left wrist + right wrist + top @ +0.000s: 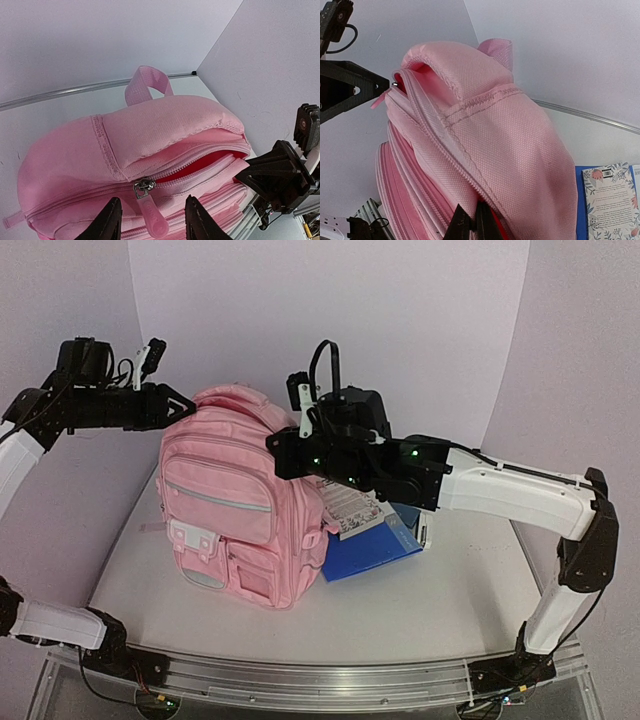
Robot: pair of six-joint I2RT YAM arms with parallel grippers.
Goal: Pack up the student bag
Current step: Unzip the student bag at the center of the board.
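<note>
Straddling the student bag point(165, 125) zip pull point(153, 219), left pincer point(153, 201) gapes; right pincer point(472, 214) clamps its rim.

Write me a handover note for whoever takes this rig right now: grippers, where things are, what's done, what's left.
Left gripper: open, fingers on either side of the zipper pull on top of the backpack, not yet clamped.
Right gripper: shut, apparently pinching the backpack's edge at the other end of the opening.
Things: the backpack stands upright on the table; a blue folder and a flowered booklet lie beside it, under the right arm.
Done: main zip partly open.
Left: probably widen the opening, then load folder and booklet.
</note>
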